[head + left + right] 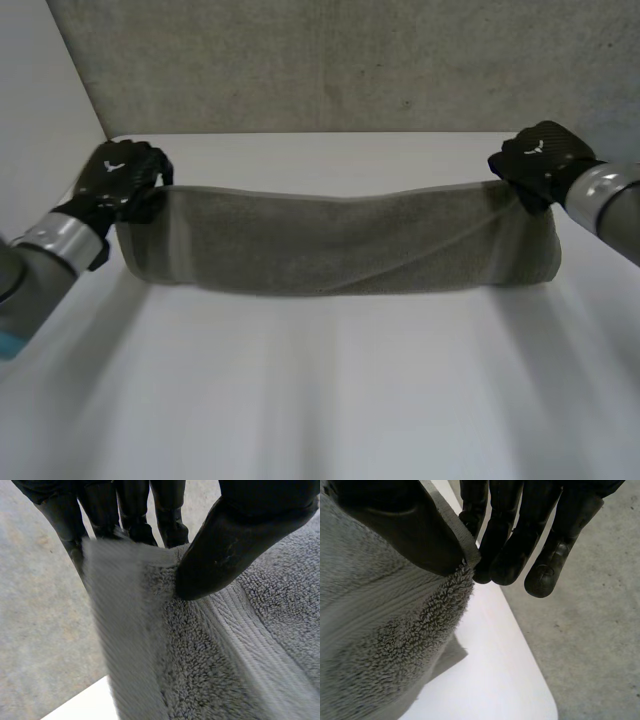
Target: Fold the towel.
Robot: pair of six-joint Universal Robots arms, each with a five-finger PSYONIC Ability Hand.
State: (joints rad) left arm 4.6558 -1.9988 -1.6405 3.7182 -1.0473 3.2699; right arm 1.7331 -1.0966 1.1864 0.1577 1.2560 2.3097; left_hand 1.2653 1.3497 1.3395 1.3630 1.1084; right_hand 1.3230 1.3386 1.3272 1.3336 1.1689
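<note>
So the table [320, 400] is a plain white one, smooth top, and most of it is just bare white surface. Its far edge runs straight, with grey speckled floor beyond it. From the right wrist view you can see one corner of the table [520, 680] is rounded off, with rough grey ground past it. The towel [340, 245] is strung across the far part, over the tabletop. Honestly can't tell if its lower edge is touching the surface or hanging just off it.
</note>
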